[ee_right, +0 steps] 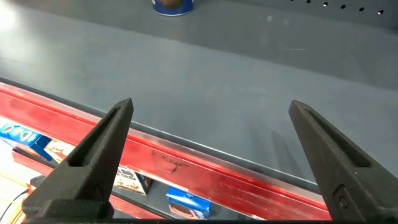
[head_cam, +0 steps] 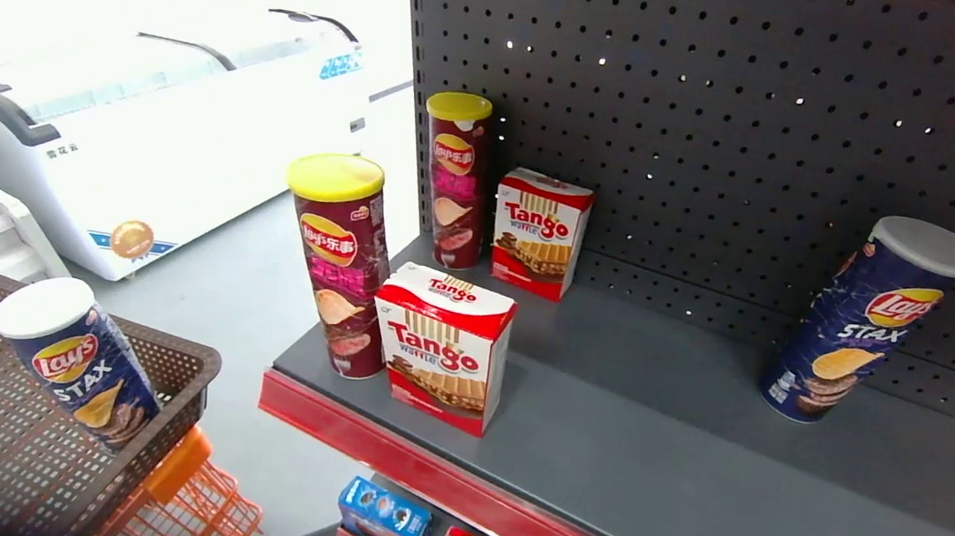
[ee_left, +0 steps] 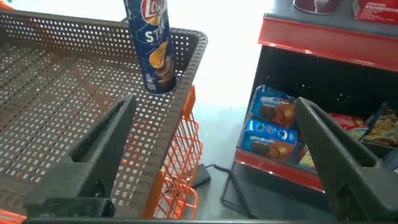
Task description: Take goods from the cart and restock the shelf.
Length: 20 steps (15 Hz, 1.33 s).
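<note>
Holding both the left gripper (ee_left: 213, 103) and right gripper (ee_right: 211, 104) spread apart, gripping nothing — possibly risking knocking the upright blue can (ee_left: 152, 50) flat in the cart basket (ee_left: 62, 93) by closing off-centre.

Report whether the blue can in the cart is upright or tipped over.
Upright: the can stands on its base in a corner of the basket, with its white lid on top.

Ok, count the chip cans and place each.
4. Blue can in the cart basket; on the shelf, front maroon can at left, rear maroon can behind it, second blue can far right. Others may be hidden.
</note>
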### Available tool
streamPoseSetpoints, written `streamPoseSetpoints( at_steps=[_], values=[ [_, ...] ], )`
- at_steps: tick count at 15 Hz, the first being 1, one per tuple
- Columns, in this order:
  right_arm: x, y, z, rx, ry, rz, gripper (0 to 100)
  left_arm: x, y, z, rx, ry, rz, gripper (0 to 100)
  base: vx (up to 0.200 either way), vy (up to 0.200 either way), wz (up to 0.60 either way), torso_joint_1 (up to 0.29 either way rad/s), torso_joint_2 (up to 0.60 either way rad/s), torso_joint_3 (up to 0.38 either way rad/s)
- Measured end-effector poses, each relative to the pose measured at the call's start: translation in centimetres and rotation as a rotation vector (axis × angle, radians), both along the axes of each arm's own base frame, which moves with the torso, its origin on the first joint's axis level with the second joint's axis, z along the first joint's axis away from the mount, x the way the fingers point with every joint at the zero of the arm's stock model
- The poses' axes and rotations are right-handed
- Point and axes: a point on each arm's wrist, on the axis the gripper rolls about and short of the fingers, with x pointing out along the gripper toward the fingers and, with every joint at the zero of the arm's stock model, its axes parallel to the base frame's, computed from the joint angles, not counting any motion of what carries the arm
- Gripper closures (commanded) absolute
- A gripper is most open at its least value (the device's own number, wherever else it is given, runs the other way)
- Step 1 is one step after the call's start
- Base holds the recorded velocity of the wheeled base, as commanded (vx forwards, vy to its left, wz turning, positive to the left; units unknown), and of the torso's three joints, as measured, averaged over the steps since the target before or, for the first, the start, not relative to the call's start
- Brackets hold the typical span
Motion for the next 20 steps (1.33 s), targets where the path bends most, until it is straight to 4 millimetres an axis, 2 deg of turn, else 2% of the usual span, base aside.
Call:
streamPoseSetpoints(
  at_steps=[3,6,8,10,13,16,20],
  values=[
    [0.0,0.0,0.0,0.000,0.000,0.000,0,0.0,0.0,0.4,0.000,-0.007,0.023,0,0.000,0.000,0.00,0.000,0.00,0.000],
    [0.0,0.0,0.0,0.000,0.000,0.000,0,0.6,-0.2,3.2,-0.007,0.027,0.056,0,0.000,0.000,0.00,0.000,0.00,0.000],
    [0.0,0.0,0.0,0.000,0.000,0.000,0,2.2,-0.1,5.6,-0.011,0.097,0.103,0,0.000,0.000,0.00,0.000,0.00,0.000],
    [0.0,0.0,0.0,0.000,0.000,0.000,0,4.7,0.4,8.0,-0.002,0.173,0.172,0,0.000,0.000,0.00,0.000,0.00,0.000],
    [0.0,0.0,0.0,0.000,0.000,0.000,0,8.8,1.9,9.9,0.012,0.237,0.238,0,0.000,0.000,0.00,0.000,0.00,0.000],
    [0.0,0.0,0.0,0.000,0.000,0.000,0,12.5,2.9,9.8,0.019,0.219,0.226,0,0.000,0.000,0.00,0.000,0.00,0.000],
    [0.0,0.0,0.0,0.000,0.000,0.000,0,16.2,3.8,8.1,0.011,0.281,0.216,0,0.000,0.000,0.00,0.000,0.00,0.000]
  ],
)
